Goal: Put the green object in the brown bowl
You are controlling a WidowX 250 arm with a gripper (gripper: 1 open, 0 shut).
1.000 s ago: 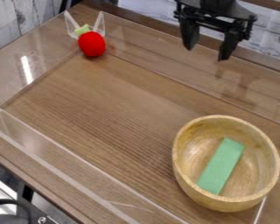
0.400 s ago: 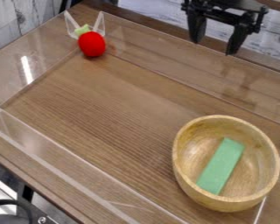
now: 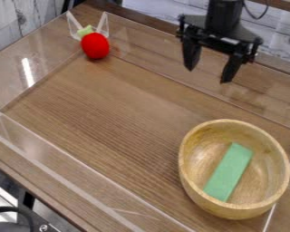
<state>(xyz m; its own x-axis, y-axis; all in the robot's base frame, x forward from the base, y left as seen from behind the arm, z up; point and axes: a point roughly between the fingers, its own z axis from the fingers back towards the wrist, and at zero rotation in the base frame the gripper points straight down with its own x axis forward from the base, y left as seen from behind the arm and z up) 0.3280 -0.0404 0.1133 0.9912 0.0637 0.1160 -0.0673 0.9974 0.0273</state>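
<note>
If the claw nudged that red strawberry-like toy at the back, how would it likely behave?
The red toy looks rounded, so it would probably roll or wobble rather than slide straight. It seems small, so likely light. The glossy wooden table may let it skid easily. Its stiffness cannot be told from here.

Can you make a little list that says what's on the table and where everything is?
table: brown wood with clear walls round it
bowl: tan wood, round, front right
green block: lying flat inside the bowl
red toy: strawberry-like, far back left, by the wall
tool: black, open, empty, pointing down, up over the back of the table, apart from the bowl
job: done, the green block is in the bowl
</note>
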